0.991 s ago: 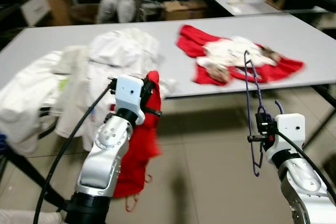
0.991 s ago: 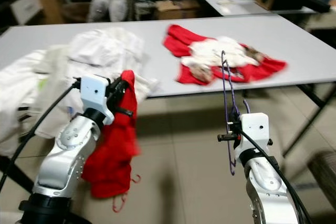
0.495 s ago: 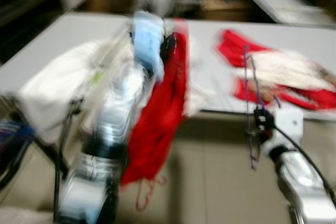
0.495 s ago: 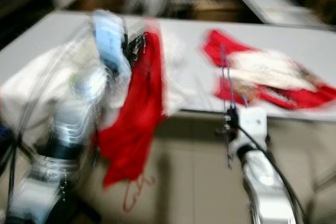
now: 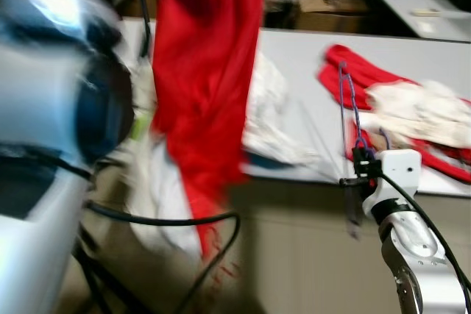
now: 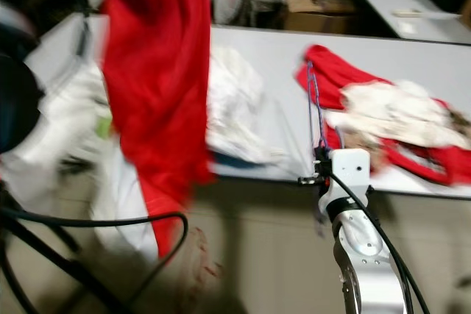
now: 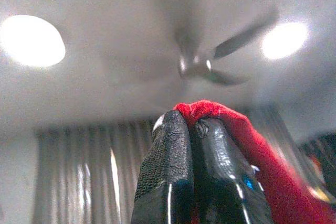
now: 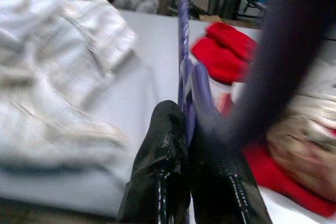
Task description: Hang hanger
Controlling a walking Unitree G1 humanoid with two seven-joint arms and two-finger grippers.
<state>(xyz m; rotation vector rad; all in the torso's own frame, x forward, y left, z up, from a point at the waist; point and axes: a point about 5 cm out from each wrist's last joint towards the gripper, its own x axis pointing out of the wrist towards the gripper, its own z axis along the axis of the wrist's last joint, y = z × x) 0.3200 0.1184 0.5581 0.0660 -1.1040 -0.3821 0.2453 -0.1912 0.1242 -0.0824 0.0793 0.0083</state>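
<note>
Red garment (image 5: 206, 79) hanging from raised left hand (image 7: 190, 124) pinched shut on it, veiling white clothes (image 6: 235, 108) on worktop (image 5: 302, 56), right hand (image 8: 185, 129) clamped on purple hanger (image 5: 349, 108) at worktop's near edge, beside red-and-white clothes (image 5: 412, 115).

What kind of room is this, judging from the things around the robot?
Probably a workroom or office used for laundry practice: long grey tables carrying loose clothes, a cardboard box behind, and a ceiling fan overhead.
</note>
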